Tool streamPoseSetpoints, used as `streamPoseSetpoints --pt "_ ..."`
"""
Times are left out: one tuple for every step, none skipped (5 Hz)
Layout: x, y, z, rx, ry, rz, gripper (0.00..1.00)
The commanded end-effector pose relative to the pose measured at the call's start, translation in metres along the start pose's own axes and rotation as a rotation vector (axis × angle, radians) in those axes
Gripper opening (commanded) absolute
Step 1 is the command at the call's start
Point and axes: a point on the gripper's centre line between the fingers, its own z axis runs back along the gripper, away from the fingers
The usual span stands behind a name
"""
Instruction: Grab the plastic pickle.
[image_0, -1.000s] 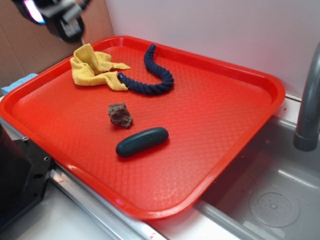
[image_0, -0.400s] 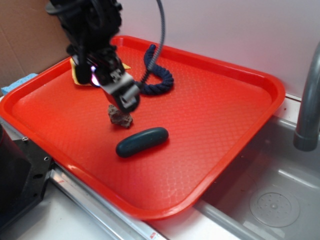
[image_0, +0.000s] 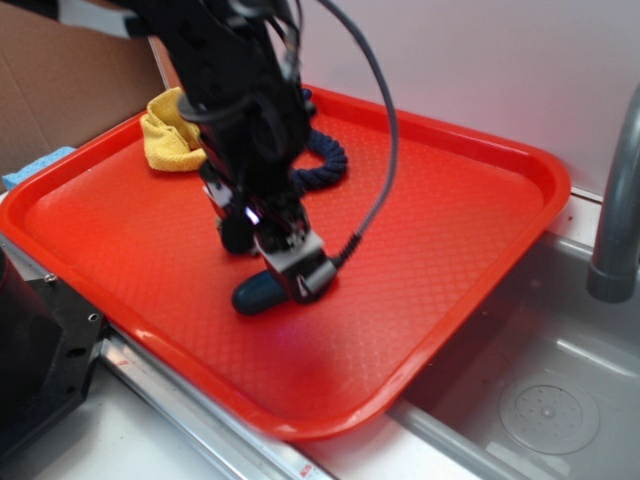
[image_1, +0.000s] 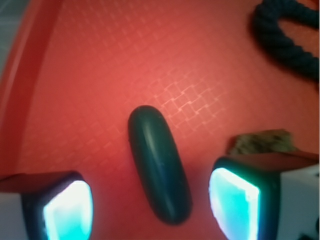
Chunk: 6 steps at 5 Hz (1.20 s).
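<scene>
Two lit fingers (image_1: 67, 210) of the tool (image_1: 150, 207) stand wide apart, one on each side of the plastic pickle (image_1: 159, 164), gripping nothing yet. It lies low and centre in the wrist view, on the red tray (image_0: 450, 230), with the brown chunk (image_1: 260, 141) at right. Smooth and glossy, it looks light, stiff and likely slippery; pinching across its middle seems safest. No readable writing or labels show.

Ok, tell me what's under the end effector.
The pickle lies on the red tray between the open fingers, untouched. The brown chunk sits partly hidden behind the right finger. From the exterior view, the arm covers about half of the pickle.
</scene>
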Motion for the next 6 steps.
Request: streamPoseSetpoints --pt "0.006 0.003 -0.025 0.022 0.032 0.001 1.0" --pt "0.007 0.003 -0.029 0.036 0.037 0.014 0.0" --pt "0.007 0.003 -0.03 0.041 0.035 0.016 0.0" --pt "0.007 0.007 -0.02 0.045 0.018 0.034 0.0" --pt "0.01 0.02 0.007 0.084 0.04 0.122 0.0" --pt "0.014 0.042 0.044 0.059 0.006 0.213 0.0"
